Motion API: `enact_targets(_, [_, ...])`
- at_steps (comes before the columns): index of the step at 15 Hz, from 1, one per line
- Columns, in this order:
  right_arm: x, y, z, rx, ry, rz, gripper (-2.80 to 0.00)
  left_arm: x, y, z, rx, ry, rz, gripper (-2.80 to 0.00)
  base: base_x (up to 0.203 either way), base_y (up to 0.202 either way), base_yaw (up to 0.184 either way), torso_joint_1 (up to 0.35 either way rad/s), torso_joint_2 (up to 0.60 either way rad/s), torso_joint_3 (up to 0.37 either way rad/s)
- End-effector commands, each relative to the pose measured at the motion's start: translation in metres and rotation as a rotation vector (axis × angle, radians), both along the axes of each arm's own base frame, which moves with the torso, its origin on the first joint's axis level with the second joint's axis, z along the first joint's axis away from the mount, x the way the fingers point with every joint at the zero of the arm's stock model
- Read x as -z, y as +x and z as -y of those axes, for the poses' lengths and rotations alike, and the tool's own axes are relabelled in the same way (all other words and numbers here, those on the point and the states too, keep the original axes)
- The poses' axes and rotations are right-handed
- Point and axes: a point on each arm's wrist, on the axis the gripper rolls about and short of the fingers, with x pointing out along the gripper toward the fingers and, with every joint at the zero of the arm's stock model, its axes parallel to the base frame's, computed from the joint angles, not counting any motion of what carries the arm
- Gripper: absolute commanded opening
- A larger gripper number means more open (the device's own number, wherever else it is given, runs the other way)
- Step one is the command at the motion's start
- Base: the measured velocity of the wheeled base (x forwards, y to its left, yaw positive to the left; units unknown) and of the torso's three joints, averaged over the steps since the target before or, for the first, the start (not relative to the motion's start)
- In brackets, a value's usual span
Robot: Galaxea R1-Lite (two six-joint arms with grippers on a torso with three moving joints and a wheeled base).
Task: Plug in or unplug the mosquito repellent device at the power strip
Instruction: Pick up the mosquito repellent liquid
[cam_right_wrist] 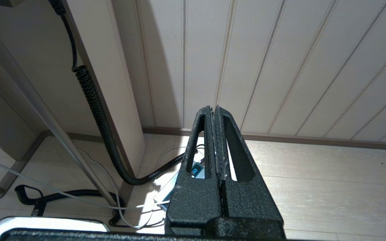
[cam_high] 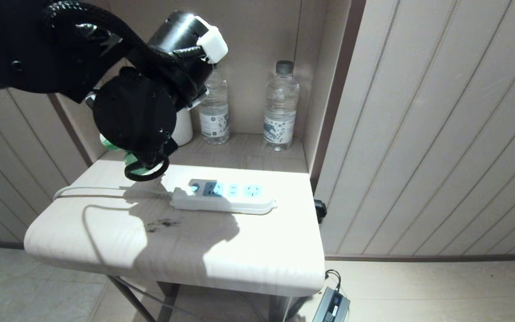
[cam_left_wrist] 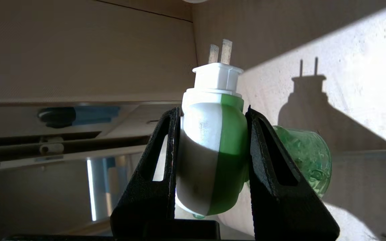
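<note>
Left gripper (cam_left_wrist: 213, 147): above the table's rear left corner, jaws partly closed and clamped on the mosquito repellent device (cam_left_wrist: 211, 150). Grip is on the green-and-white head, one finger (cam_left_wrist: 159, 174) on each side.
Mosquito repellent device: off the table, unplugged, its two flat prongs bare and pointing away from the wrist; the translucent green bottle sticks out sideways past one finger. In the head view only a bit of green shows beneath the left arm.
White cord (cam_high: 87, 190): runs from the table's left edge to the strip.
Power strip (cam_high: 224, 197): lies flat near the table's middle, toward the right edge, sockets up and unoccupied.
Table (cam_high: 248, 264): pale top.
Two water bottles (cam_high: 215, 112) (cam_high: 280, 107): upright in the alcove behind the rear edge.
Right gripper (cam_right_wrist: 215, 140): jaws pressed together, holding nothing, hanging over the floor beside the wall.
</note>
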Motion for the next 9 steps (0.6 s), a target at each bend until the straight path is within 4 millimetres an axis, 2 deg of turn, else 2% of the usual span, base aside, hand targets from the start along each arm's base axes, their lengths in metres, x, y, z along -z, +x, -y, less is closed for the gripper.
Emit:
enact_targets(1, [0.0, 0.0, 0.0, -0.001, 0.0, -0.002, -2.8, 0.011, 0.006, 0.006, -0.003, 0.051, -0.034, -2.8, 0.0, 0.0, 0.0, 0.0, 0.0, 0.0])
enact_targets(6, [0.0, 0.0, 0.0, 0.0, 0.0, -0.003, -2.8, 0.031, 0.019, 0.007, -0.064, 0.154, -0.071, -2.8, 0.0, 0.0, 0.0, 0.0, 0.0, 0.0])
enact_targets(9, [0.0, 0.0, 0.0, 0.0, 0.0, -0.002, -2.8, 0.034, 0.025, 0.003, -0.086, 0.162, -0.078, -2.8, 0.0, 0.0, 0.0, 0.0, 0.0, 0.0])
